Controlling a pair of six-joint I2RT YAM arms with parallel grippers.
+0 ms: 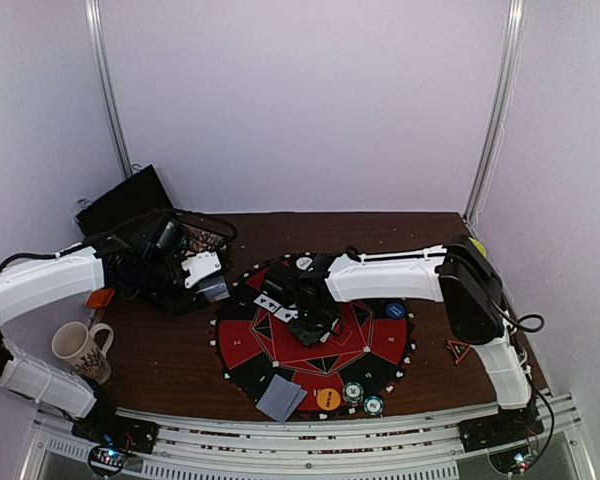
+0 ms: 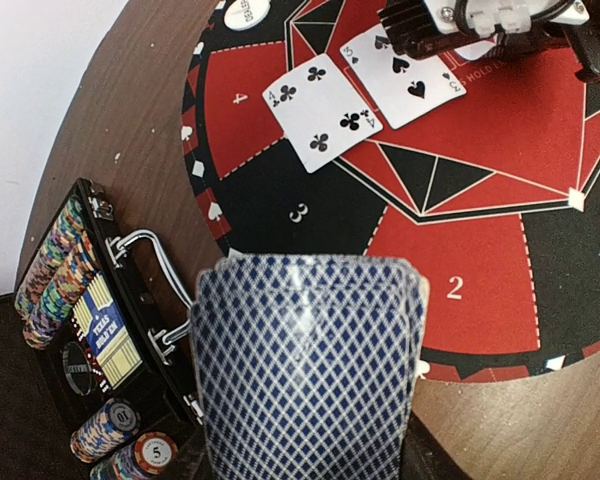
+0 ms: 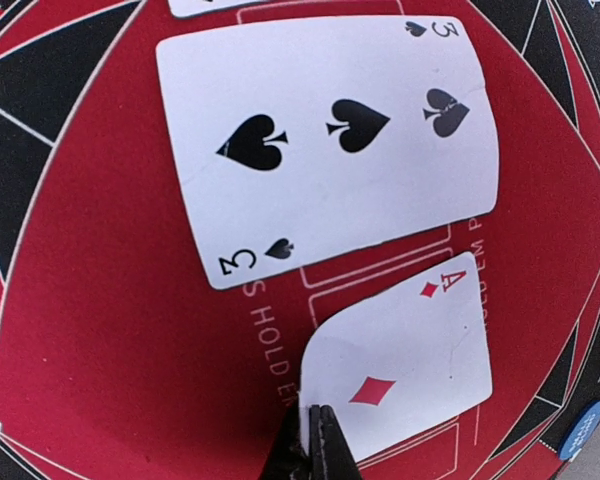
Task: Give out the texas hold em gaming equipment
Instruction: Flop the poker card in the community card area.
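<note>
Mat (image 3: 100, 330) reads "HOLD EM"; right gripper (image 3: 315, 437) pinches ace of diamonds (image 3: 410, 350), left gripper (image 1: 208, 283) grips blue-backed deck (image 2: 305, 370)

Card deck (image 2: 305, 370) blurred, cropped at bottom, hides left gripper (image 1: 213, 289). Ace of diamonds (image 3: 400, 370) corner hidden by right gripper (image 3: 315, 418). Blue button (image 3: 588, 430) wholly in view.

A robot lab booth: plain pale walls (image 1: 300, 100), aluminium corner posts (image 1: 497, 110), brown table (image 1: 400, 225) edged by metal rail (image 1: 310, 440).

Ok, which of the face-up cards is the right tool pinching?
The ace of diamonds, the only red-suited card; the right tool grips its edge. The three of spades and four of clubs lie free.
</note>
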